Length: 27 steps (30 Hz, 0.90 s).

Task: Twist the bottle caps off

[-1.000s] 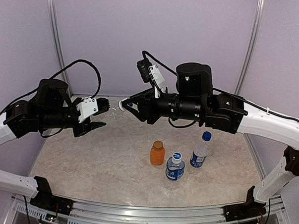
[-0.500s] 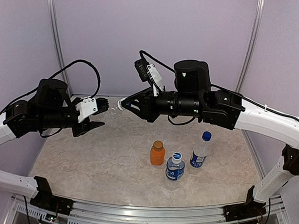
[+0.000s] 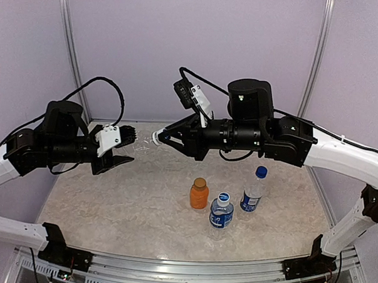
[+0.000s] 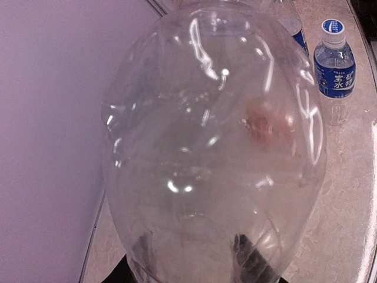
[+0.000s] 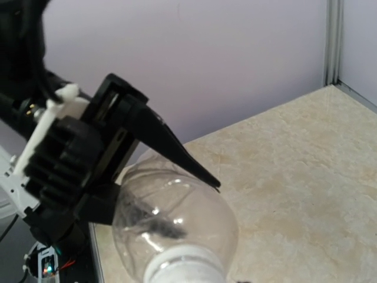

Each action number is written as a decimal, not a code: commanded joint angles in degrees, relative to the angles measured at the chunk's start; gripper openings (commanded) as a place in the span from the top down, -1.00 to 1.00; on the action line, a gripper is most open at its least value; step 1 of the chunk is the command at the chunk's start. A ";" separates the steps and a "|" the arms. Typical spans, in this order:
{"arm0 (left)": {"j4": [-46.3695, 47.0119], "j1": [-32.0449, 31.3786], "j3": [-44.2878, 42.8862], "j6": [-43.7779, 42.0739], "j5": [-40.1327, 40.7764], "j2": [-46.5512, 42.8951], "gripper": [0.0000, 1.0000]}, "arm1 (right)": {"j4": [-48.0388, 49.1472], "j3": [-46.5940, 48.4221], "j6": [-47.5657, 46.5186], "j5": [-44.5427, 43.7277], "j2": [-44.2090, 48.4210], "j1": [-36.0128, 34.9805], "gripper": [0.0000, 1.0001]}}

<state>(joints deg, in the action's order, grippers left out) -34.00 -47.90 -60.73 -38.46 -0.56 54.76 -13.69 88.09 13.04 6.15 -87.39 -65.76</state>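
My left gripper (image 3: 127, 146) is shut on the body of the clear unlabelled bottle (image 3: 142, 146) and holds it on its side in the air. That bottle fills the left wrist view (image 4: 212, 147). My right gripper (image 3: 162, 139) is closed round its cap end (image 3: 156, 138). In the right wrist view the bottle (image 5: 177, 224) shows its white neck ring; the cap and my right fingers are below the frame. The orange juice bottle (image 3: 199, 195) with a golden-brown cap (image 3: 200, 182) and two blue-labelled bottles (image 3: 221, 213) (image 3: 252, 195), one with a blue cap and one with a white cap, stand upright on the table.
The marble-patterned table (image 3: 130, 201) is closed in by purple walls with metal corner posts (image 3: 318, 53). The three standing bottles cluster at centre right. A metal rail (image 3: 183, 270) runs along the near edge, with the arm bases at its ends.
The right arm and the cap end of the held bottle have shifted slightly right and down. The left gripper has stayed almost where it was, still holding the bottle.
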 commanded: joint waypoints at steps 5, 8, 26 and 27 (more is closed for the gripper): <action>-6.94 0.08 -1.33 1.02 -5.21 -1.22 0.18 | 0.50 -1.80 -13.37 7.48 2.29 1.34 1.00; -11.65 -0.08 -3.53 2.49 -10.06 -0.76 0.18 | -1.00 -0.37 -22.30 11.24 1.39 1.07 1.00; -15.35 1.05 -4.71 7.74 -15.10 -0.54 0.18 | -2.83 -4.23 -52.43 3.56 5.91 -2.32 1.00; -13.09 2.33 -4.47 10.23 -13.80 -0.84 0.17 | -0.52 -4.77 -48.15 1.82 5.98 -2.29 1.00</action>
<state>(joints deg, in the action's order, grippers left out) -52.18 -47.86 -64.99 -34.30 -16.91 54.78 -18.72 85.38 -40.93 14.70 -83.15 -67.51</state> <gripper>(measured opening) 0.411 0.236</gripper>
